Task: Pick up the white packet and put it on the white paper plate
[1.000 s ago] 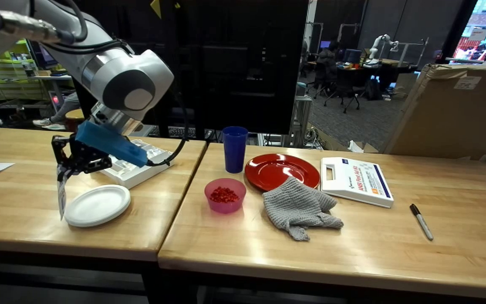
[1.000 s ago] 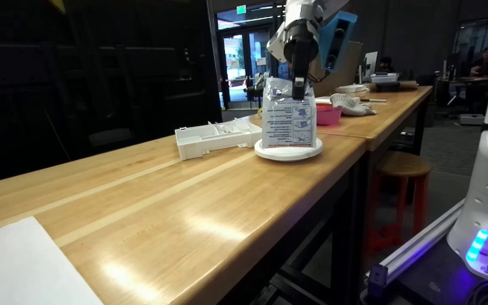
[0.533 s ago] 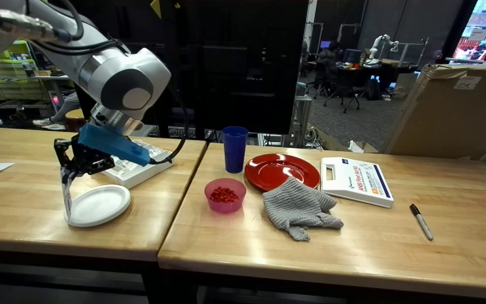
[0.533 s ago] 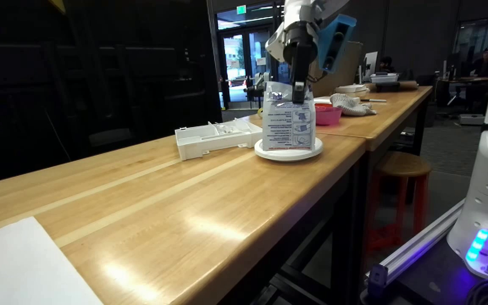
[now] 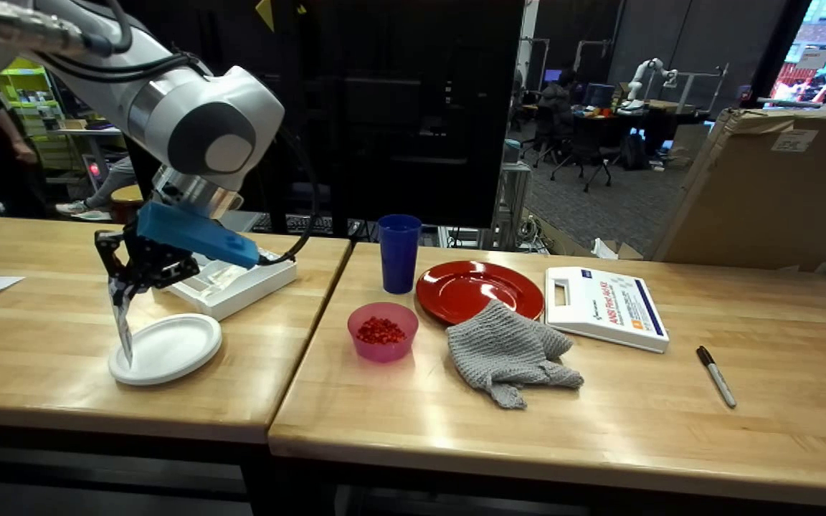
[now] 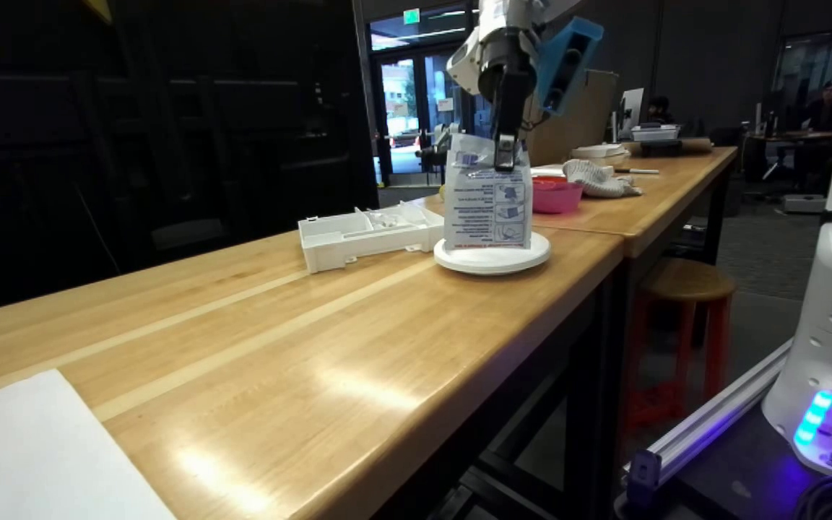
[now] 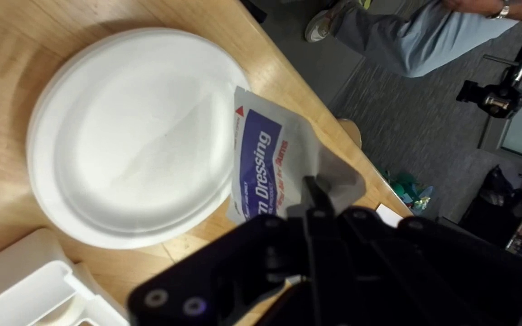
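The white packet point(image 5: 123, 331) hangs upright from my gripper point(image 5: 120, 292). Its printed side faces the camera in an exterior view point(image 6: 487, 209), and a purple "Dressing" label shows on it in the wrist view point(image 7: 261, 156). My gripper point(image 7: 319, 192) is shut on the packet's upper edge. The white paper plate point(image 5: 178, 347) lies on the table under the packet; it also shows in an exterior view point(image 6: 494, 266) and the wrist view point(image 7: 125, 131). The packet's lower end is over the plate's near-side rim area. I cannot tell whether it touches the plate.
A white divided tray point(image 5: 234, 294) stands just behind the plate. On the adjoining table are a pink bowl point(image 5: 383, 351) with red bits, a blue cup point(image 5: 399, 254), a red plate point(image 5: 434, 290), a grey cloth point(image 5: 506, 355), a first aid kit point(image 5: 603, 308) and a marker point(image 5: 716, 376).
My gripper has carried the packet rightward over the plate in an exterior view. It dipped a little, then rose slightly. A person now stands in the far left background.
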Tool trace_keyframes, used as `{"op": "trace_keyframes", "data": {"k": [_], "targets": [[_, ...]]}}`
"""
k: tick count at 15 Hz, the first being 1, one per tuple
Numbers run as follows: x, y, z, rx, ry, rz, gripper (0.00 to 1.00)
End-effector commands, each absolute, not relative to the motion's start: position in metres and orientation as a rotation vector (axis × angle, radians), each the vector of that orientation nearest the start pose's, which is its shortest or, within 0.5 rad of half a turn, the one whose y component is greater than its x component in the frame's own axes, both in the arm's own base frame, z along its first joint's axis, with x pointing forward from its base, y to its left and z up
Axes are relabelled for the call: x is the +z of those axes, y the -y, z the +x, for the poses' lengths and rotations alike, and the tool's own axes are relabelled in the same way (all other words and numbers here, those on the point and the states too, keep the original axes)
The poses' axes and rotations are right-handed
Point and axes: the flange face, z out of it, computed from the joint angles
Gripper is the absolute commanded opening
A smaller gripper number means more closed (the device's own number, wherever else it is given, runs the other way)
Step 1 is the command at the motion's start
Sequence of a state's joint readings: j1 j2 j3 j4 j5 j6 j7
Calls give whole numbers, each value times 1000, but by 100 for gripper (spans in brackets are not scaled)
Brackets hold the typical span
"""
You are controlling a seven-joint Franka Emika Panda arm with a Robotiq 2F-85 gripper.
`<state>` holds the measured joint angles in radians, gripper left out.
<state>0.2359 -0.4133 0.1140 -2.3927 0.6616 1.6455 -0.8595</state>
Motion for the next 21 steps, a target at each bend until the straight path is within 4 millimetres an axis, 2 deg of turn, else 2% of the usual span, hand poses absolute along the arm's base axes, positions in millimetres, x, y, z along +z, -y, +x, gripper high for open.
{"op": "trace_keyframes", "data": {"k": [1, 14, 15, 17, 21], "targets": [[481, -197, 349, 175, 1283, -2171, 0], [471, -191, 351, 194, 1327, -2210, 0], [471, -191, 351, 208, 1339, -2218, 27], [470, -190, 350, 216, 1355, -2218, 32], [470, -188, 349, 210, 1370, -2220, 59]]}}
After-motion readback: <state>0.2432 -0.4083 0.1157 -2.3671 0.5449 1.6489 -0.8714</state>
